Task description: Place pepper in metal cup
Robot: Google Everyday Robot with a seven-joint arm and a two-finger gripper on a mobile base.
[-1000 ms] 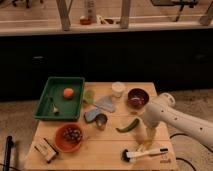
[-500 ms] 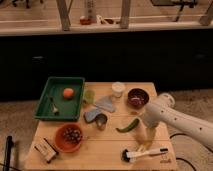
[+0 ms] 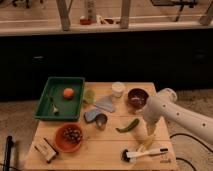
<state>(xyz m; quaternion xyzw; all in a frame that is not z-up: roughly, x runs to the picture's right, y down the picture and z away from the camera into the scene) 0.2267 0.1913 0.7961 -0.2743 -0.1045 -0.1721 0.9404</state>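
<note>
my gripper (image 3: 150,131): pointing down, low over the wooden table (image 3: 100,152), on the end of my white arm (image 3: 175,114), which comes in from the right edge

grip state: honestly can't tell if it's open or closed from this angle, so not gonna guess

holding anything: nothing I can make out, and it isn't touching the pepper

pepper (image 3: 128,125): green, curved, lying flat on the table just to the left of my gripper, with its nearer end right beside it

metal cup (image 3: 101,120): upright on the table, further left past the pepper, near its far tip but apart from it, so the pepper sits between my gripper and the cup

brush (image 3: 145,152): white handle, lying on the table just in front of and below my gripper

dark red bowl (image 3: 137,97): behind my gripper, a bit to the left

white cup (image 3: 118,89): further back than the bowl, left of it

pale green cup (image 3: 89,96): well off to the left and back, by the tray

green tray (image 3: 47,102): far left corner, well apart from my gripper, orange fruit (image 3: 68,92) inside

orange bowl (image 3: 69,137): left of the metal cup, near the front edge, with something dark in it
</note>
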